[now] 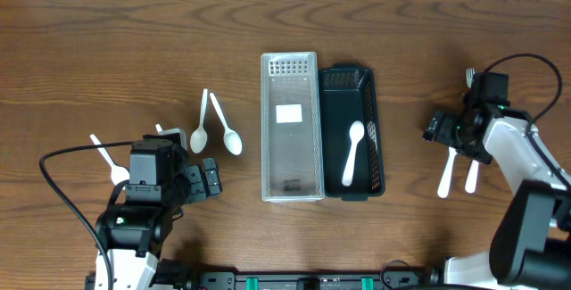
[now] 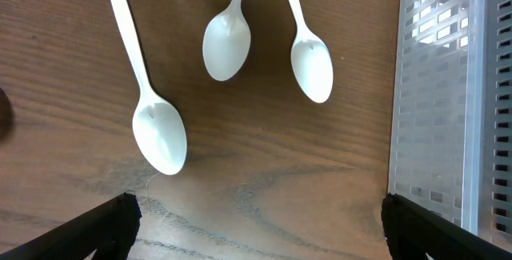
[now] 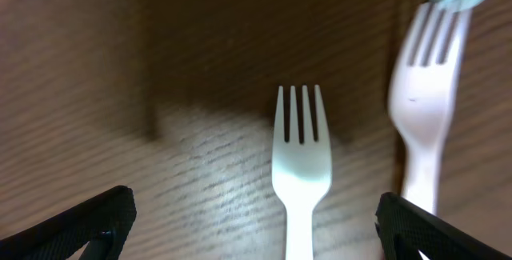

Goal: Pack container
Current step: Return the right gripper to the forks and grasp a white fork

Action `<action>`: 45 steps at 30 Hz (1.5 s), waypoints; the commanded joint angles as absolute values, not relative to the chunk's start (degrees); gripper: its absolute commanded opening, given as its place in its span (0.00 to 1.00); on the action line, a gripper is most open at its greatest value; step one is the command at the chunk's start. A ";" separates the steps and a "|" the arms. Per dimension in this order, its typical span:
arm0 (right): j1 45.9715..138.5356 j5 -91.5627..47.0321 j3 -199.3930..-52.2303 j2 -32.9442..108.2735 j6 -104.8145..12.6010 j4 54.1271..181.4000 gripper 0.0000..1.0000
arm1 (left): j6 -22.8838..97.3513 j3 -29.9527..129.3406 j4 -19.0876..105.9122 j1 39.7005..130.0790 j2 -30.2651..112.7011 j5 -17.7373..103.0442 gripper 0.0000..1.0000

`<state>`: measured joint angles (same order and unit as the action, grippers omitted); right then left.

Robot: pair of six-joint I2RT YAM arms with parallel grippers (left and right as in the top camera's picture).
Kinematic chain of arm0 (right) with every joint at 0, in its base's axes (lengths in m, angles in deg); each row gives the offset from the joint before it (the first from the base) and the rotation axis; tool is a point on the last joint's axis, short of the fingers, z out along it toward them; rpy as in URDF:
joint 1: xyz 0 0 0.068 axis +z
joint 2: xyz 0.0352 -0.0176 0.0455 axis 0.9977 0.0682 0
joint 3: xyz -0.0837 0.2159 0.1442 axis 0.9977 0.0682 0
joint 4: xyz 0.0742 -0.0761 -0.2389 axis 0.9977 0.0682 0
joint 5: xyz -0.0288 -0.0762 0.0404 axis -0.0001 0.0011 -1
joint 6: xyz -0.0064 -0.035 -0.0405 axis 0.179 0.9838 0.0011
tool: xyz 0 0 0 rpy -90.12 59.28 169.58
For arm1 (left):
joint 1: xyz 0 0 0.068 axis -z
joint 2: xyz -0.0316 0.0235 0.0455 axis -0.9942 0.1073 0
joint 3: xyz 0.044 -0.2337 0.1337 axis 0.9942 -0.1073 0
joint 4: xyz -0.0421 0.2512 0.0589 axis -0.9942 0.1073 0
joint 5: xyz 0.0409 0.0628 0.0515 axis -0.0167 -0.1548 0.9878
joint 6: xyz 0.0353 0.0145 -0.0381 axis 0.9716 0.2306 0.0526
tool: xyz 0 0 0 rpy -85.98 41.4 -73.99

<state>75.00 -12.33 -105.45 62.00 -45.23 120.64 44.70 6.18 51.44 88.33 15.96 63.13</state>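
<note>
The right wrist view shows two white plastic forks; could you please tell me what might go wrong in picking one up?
1. The centred white plastic fork lies between the fingers of the open right gripper, but the second fork lies near one finger, so closing may nudge it.
2. Both lie flat on the brown wooden table, so the thin handle could slip.

Seemingly a robotics lab (wood-grain table (image 1: 107, 40), trailing cable (image 1: 526, 55)).
</note>
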 commanded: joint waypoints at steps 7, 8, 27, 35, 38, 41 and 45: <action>74.47 -12.79 -105.10 69.22 -43.24 118.17 0.99 | 43.98 7.25 51.62 88.03 15.87 63.16 0.98; 74.47 -12.81 -105.10 69.67 -43.27 117.93 0.99 | 43.98 7.25 51.62 88.03 15.87 63.18 0.98; 74.47 -12.79 -105.10 72.01 -43.29 119.22 0.41 | 43.98 7.25 51.60 88.03 15.87 63.18 0.98; 74.47 -12.79 -105.10 72.01 -43.29 119.22 0.34 | 43.98 7.25 51.60 88.03 15.87 63.18 0.98; 74.47 -12.79 -105.10 72.01 -43.29 119.20 0.29 | 43.98 7.25 51.60 88.03 15.87 63.18 0.98; 74.47 -13.05 -105.19 71.95 -43.31 119.17 0.15 | 43.98 7.25 51.60 88.03 15.87 63.18 0.98; 74.71 -15.06 -107.48 70.07 -43.33 122.52 0.01 | 43.98 7.25 51.60 88.03 15.87 63.18 0.98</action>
